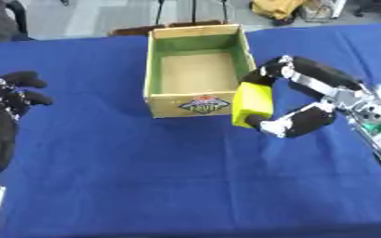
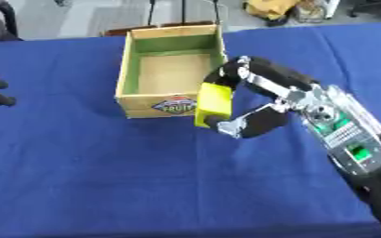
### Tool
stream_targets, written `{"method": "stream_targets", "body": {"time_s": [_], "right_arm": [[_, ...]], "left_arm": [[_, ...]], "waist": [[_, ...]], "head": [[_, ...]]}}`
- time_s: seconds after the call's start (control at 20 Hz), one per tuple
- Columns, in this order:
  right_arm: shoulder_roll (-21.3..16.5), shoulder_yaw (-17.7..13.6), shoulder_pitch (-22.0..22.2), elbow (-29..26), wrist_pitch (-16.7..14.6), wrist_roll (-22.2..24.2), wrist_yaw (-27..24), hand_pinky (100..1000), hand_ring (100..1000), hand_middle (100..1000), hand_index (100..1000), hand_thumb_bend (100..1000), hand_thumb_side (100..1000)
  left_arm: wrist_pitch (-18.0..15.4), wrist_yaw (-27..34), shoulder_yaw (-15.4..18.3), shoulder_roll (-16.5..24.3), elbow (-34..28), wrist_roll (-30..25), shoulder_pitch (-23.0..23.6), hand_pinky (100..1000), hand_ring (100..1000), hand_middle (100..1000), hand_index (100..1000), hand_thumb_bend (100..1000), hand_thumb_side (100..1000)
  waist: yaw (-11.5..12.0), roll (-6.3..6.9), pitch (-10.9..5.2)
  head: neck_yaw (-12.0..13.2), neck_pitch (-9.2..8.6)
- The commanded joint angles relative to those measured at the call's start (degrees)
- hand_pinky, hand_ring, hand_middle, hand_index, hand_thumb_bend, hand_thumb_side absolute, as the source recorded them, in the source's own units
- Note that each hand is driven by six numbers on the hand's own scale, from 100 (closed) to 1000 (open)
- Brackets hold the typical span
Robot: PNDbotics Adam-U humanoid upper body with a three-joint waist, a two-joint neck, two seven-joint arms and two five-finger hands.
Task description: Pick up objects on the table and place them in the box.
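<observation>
The yellow block [image 1: 252, 103] is pinched in the curled right hand [image 1: 307, 100], the box [image 1: 195, 104] just beside it; the left hand [image 1: 7, 100] is held relaxed, empty.

Tablecloth [image 1: 145, 176]: blue cloth, matt.
Box [image 1: 156, 69]: pale wood walls, green-painted inside, printed label.
Block [image 1: 252, 104]: yellow, smooth.
Right hand [image 2: 259, 122]: black matt, silver metal joints.

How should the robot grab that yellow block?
By its two narrow ends, coming from the right. The yellow block is held in the air beside the box, whose front right corner it hides. The right hand already spans it, fingers on top, thumb below.
</observation>
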Motion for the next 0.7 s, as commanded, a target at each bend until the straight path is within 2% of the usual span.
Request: {"method": "stream_targets", "body": {"time_s": [0.05, 0.35, 0.55, 0.7], "right_arm": [[-2.53, -0.48, -3.7, 0.09, 0.53, 0.13, -0.3, 630, 567, 456, 676, 203, 385], [-1.2, 0.86, -11.43, 9.06, -1.46, 0.7, 3.68, 633, 571, 465, 681, 219, 383], [3.03, 1.06, -15.35, 19.03, -3.49, 0.99, 8.09, 639, 576, 469, 688, 227, 395], [7.16, -0.04, -17.66, 27.97, -4.87, 0.47, 12.79, 646, 580, 471, 691, 228, 401]], "left_arm": [[0.01, 0.32, -0.11, 1.13, -0.72, -0.31, -0.26, 710, 532, 609, 744, 798, 894], [0.04, 0.45, -0.56, 1.14, -0.72, -0.71, -0.32, 709, 532, 610, 744, 799, 892], [0.1, 0.65, -1.09, 0.93, -0.77, -1.2, -0.66, 710, 532, 610, 744, 798, 890], [0.15, 0.97, -1.62, 0.6, -0.93, -1.7, -1.31, 709, 532, 610, 744, 799, 887]], "waist": [[0.24, 0.03, -1.07], [1.4, 0.01, -1.49], [2.54, 0.27, -1.76], [3.95, 0.62, -1.86]], "head": [[-0.15, 0.42], [-0.93, 0.89], [-1.89, 0.99], [-3.06, 0.91]]}}
